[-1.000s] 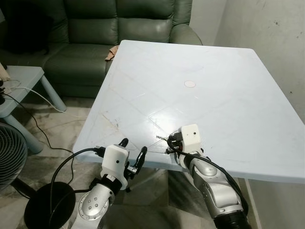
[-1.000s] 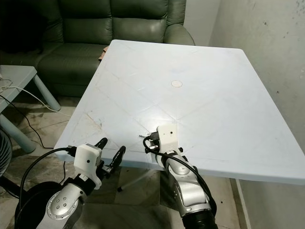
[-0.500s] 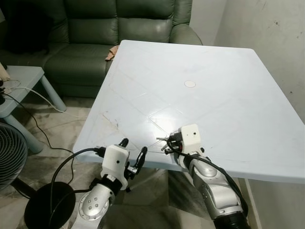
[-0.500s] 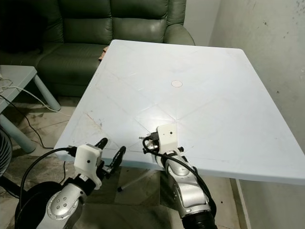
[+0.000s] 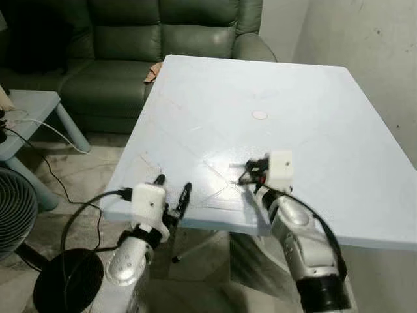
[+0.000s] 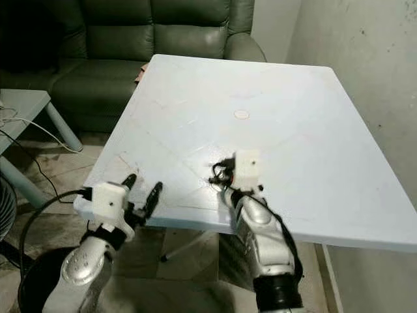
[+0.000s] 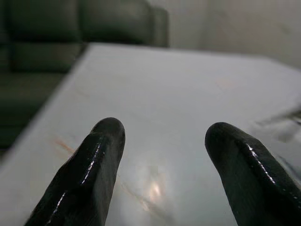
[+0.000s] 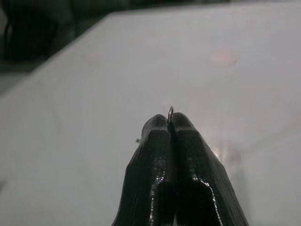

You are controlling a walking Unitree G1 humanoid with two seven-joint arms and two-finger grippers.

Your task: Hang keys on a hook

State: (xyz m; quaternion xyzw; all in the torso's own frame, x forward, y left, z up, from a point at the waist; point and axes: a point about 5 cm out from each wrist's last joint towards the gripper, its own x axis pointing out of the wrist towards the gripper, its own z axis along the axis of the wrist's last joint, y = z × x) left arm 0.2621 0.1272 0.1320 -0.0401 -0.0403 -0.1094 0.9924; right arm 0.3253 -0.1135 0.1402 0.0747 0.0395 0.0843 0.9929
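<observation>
My right gripper (image 5: 250, 173) hovers just above the near middle of the pale blue table (image 5: 313, 98). It is shut on the keys. In the right wrist view a thin metal key ring (image 8: 170, 112) pokes out between the closed fingertips of the right gripper (image 8: 169, 121); the rest of the keys is hidden by the fingers. At the table's near left edge, level with the top, my left gripper (image 5: 173, 189) stands open and holds nothing. In the left wrist view its two black fingers (image 7: 96, 160) point across the tabletop.
A small round cap (image 5: 260, 115) sits in the table's centre. A dark green sofa (image 5: 130, 39) stands behind the table. To the left are a low side table (image 5: 32, 107), a fan (image 5: 12, 212), floor cables and a black round base (image 5: 65, 280). A wall runs along the right.
The right gripper has risen and moved forward and right over the table, still holding the keys. The left gripper has lifted slightly to the table's edge.
</observation>
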